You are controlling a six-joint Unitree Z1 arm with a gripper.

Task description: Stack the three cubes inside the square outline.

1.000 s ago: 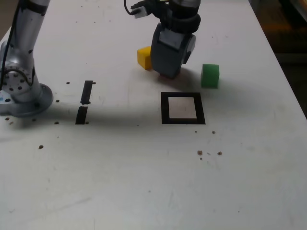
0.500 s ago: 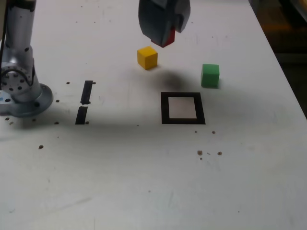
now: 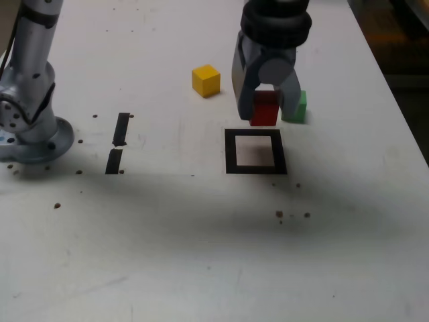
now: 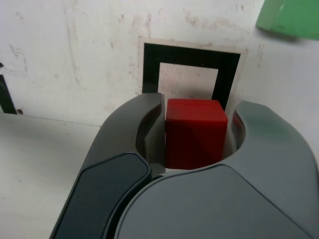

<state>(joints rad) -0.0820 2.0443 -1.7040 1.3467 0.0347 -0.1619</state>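
My gripper (image 3: 265,111) is shut on the red cube (image 3: 264,109), which hangs in the air above the square outline (image 3: 255,151). In the wrist view the red cube (image 4: 194,132) sits between the grey fingers (image 4: 144,134), with the black square outline (image 4: 192,69) on the table beyond it. The green cube (image 3: 299,107) stands on the table, partly hidden behind the gripper; a corner of the green cube (image 4: 289,19) shows in the wrist view. The yellow cube (image 3: 206,80) rests on the table to the exterior view's left of the gripper.
The arm's base (image 3: 30,127) stands at the exterior view's left edge. Two short black tape strips (image 3: 118,141) lie between the base and the square. Small dark specks (image 3: 291,215) dot the white table (image 3: 201,255). The table edge runs along the exterior view's right.
The gripper rose from the table with the red cube, then swung to the exterior view's right and came forward over the square outline. The yellow and green cubes stayed put.
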